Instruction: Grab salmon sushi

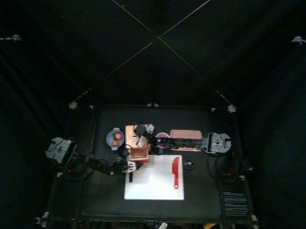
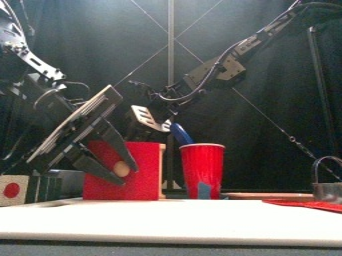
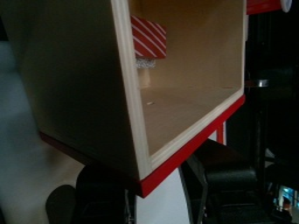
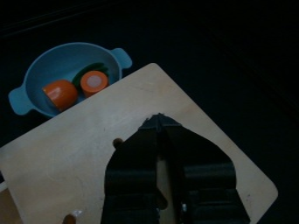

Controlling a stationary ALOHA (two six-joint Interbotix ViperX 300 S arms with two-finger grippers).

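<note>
Salmon sushi (image 4: 56,93), as best you could judge, was the red piece lying in the open wooden box, not in the blue pot (image 4: 33,72). Its white stripes could be made out. The pot stood toward the back left corner of the worktop (image 1: 96,183).

Your right claw (image 4: 158,131) had its jaws nearly together and held nothing that showed. It hung over a flat tan wooden panel (image 4: 228,144), apart from the pot. You were pulling the box open with your left claw, with the grab of the sushi not yet begun. The next move called for opening the box further, to reach the sushi inside it.

Your left claw (image 3: 152,178) sat at the red-edged corner of the open wooden box (image 3: 187,101). It gripped the box.
</note>
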